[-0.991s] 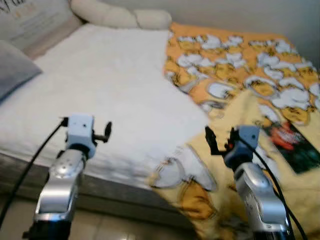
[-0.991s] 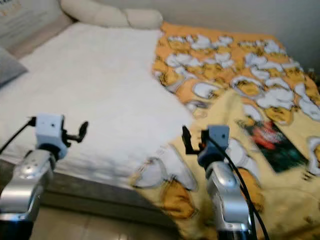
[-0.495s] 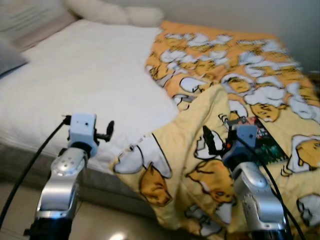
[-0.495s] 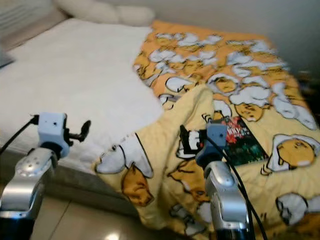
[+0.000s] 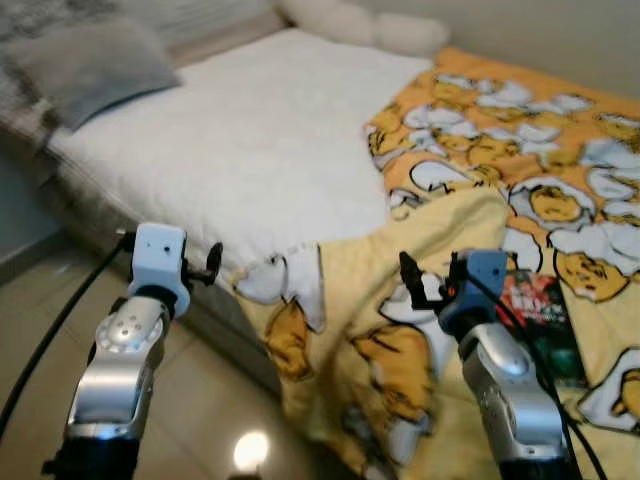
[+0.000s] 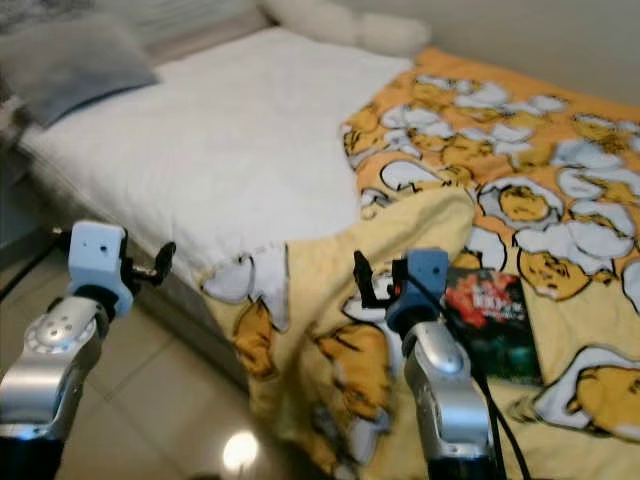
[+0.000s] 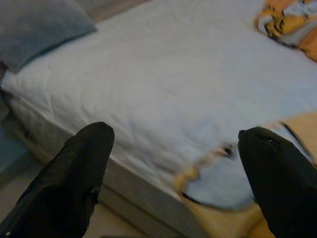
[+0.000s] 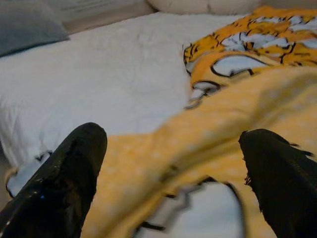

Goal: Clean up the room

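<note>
A yellow and orange blanket point(image 5: 500, 150) printed with egg cartoons covers the right half of the bed, its folded corner point(image 5: 370, 320) hanging over the bed's edge. A dark book point(image 6: 490, 320) with a red cover picture lies on the blanket. My right gripper point(image 5: 430, 285) hovers open over the folded corner, just left of the book; in the right wrist view the yellow fold point(image 8: 208, 144) lies between its spread fingers. My left gripper point(image 5: 212, 265) is held open beside the bed's near edge, above the floor, and faces the white mattress point(image 7: 173, 99).
The white mattress point(image 5: 260, 140) takes up the bed's left half. A grey pillow point(image 5: 90, 60) lies at its head, with white pillows point(image 5: 360, 22) along the wall. Beige floor tiles point(image 5: 40, 320) run along the bed's near side.
The whole picture has shifted as the camera moved: the bed's near edge and the tiled floor now show on the left. Both arms keep the same raised pose, with their grippers open.
</note>
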Robot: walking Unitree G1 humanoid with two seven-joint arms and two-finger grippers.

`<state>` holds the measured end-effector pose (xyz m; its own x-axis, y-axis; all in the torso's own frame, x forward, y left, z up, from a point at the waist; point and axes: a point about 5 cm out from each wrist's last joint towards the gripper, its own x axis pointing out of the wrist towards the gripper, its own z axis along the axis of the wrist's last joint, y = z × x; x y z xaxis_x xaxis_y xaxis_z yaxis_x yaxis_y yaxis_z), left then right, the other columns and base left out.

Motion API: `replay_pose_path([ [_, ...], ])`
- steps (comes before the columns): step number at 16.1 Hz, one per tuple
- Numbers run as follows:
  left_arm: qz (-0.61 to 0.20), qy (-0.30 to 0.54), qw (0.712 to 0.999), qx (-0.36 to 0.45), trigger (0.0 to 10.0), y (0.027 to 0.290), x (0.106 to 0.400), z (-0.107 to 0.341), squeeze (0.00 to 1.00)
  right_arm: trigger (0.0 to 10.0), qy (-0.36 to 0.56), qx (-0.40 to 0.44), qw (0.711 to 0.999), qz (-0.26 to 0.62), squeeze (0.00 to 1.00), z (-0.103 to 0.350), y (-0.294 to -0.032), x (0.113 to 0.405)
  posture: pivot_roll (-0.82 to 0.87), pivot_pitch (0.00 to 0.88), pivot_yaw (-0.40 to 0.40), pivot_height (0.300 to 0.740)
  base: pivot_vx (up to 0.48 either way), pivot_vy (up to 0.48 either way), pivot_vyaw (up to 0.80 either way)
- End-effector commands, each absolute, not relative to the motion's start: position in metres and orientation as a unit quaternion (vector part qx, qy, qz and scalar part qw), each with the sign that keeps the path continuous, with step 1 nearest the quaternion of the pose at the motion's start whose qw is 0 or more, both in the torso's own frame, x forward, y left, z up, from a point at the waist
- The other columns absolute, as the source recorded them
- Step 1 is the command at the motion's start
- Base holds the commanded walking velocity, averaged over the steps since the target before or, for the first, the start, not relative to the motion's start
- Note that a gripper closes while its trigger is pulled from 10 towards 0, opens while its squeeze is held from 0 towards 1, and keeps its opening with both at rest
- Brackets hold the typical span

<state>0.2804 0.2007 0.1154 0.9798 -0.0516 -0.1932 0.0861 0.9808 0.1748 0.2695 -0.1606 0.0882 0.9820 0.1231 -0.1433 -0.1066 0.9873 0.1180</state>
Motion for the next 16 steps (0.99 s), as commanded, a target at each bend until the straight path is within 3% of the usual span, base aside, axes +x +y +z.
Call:
replay_pose_path([
  [1, -0.044, 0.085, 0.991, 0.095, 10.0, 0.199, 0.283, 0.121, 1.0, 10.0, 0.068, 0.056, 0.995, 0.053, 1.0, 0.091, -0.162, 0.27, -0.05, 0.0, 0.016, 0.74, 0.0, -0.48, 0.8],
  [4, -0.052, 0.089, 0.99, 0.097, 10.0, 0.197, 0.282, 0.119, 1.0, 10.0, 0.072, 0.06, 0.994, 0.053, 1.0, 0.089, -0.161, 0.27, -0.05, 0.0, 0.016, 0.74, 0.0, -0.48, 0.0],
  [16, -0.128, 0.115, 0.977, 0.126, 10.0, 0.186, 0.266, 0.109, 1.0, 10.0, 0.085, 0.07, 0.993, 0.044, 1.0, 0.083, -0.164, 0.26, -0.04, 0.0, 0.003, 0.74, 0.0, 0.0, 0.0],
])
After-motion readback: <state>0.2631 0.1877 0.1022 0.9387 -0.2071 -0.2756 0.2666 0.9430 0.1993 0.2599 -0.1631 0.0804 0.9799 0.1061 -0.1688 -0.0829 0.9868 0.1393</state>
